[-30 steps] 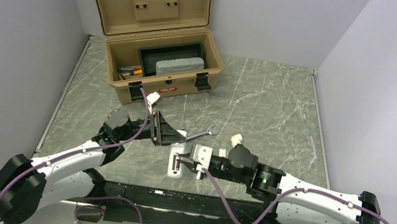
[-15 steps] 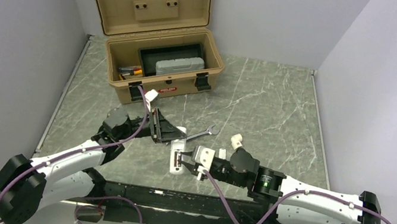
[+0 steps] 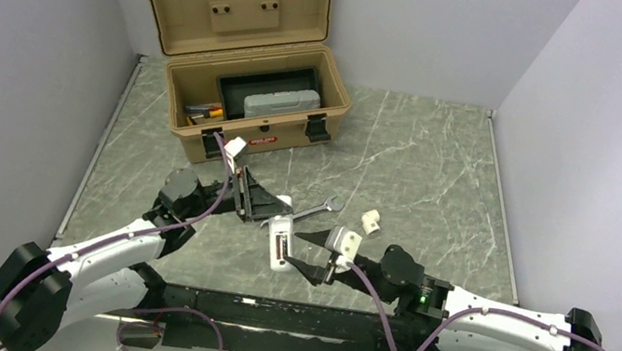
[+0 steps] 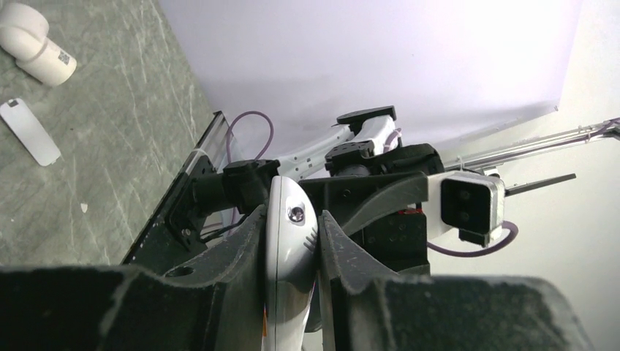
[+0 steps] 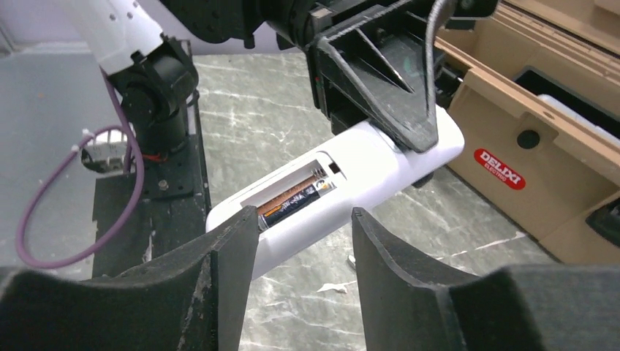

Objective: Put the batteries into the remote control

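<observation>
White remote control (image 5: 380,164), pinched at one end by my left end effector (image 4: 291,245), hangs above the surface (image 3: 423,156), a battery (image 5: 291,201) seated in its recess. My right end effector (image 5: 305,238) stands apart-jawed and empty beside it; I would hold the left grip steady and back off straight.

Left arm (image 3: 114,250) extends forward and inward, its hand (image 3: 272,210) clamped on one end of the remote control (image 5: 365,183). Right arm (image 3: 496,320) lies low, pointing leftward; its hand (image 3: 296,251) faces the left hand, jaws parted.
</observation>
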Tool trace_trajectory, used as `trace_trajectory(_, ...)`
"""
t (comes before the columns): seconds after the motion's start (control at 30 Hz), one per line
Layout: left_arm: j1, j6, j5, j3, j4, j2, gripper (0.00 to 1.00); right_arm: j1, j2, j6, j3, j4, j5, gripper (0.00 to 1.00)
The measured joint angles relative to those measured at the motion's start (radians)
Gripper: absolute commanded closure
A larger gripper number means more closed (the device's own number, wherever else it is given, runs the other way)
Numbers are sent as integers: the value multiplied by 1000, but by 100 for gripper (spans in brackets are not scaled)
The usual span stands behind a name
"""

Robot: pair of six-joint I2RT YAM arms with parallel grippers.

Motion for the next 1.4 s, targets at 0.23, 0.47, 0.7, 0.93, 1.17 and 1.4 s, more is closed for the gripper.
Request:
trace_trajectory(0.23, 0, 1, -1, 3, 15, 0, 100, 0, -28, 154, -46, 79, 100, 32)
trace_trajectory(0.47, 0, 30, 8, 21, -2, 0, 100, -2, 0, 359, -19, 58, 164, 25)
trace_trajectory(0.7, 0, 52, 15, 25, -11, 0, 100, -26, 10, 570, 1, 17, 210, 22)
trace_trajectory(0.93, 0, 60, 21, 25, -11, 0, 100, -145, -17, 771, 1, -41, 181, 23)
trace_trajectory(1.17, 0, 103, 26, 40, -57, -5, 100, -261, -16, 885, -2, -45, 31, 24)
trace_trajectory(1.4, 0, 188, 14, 82, -189, -42, 100, -262, 41, 890, 0, -36, -138, 25)
